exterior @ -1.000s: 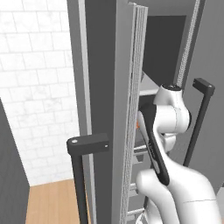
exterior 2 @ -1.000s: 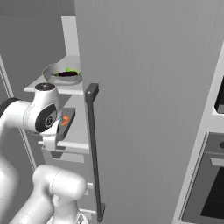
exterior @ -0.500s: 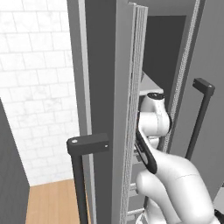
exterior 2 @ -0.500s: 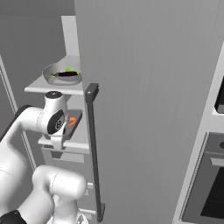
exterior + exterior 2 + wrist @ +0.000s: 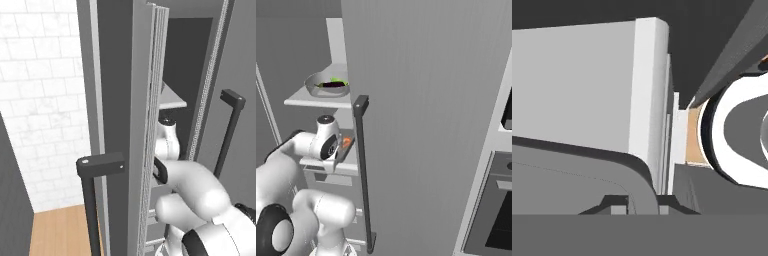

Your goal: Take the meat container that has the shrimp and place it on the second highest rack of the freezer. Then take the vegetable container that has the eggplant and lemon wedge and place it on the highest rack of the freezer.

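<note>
A rendered home kitchen, seen at an open freezer.

A white tiled wall (image 5: 35,95) and wooden floor (image 5: 60,232) are seen beside the tall grey freezer (image 5: 426,100) with its dark bar handle (image 5: 363,170); a black-glass oven (image 5: 496,215) is built in alongside, and food is kept on the white shelves (image 5: 316,100).

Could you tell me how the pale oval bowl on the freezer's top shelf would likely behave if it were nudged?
The vegetable container looks rigid, so it would probably slide across the highest rack rather than flex. The loose eggplant inside may shift. It sits towards the open front, so a hard push might tip it off.
</note>
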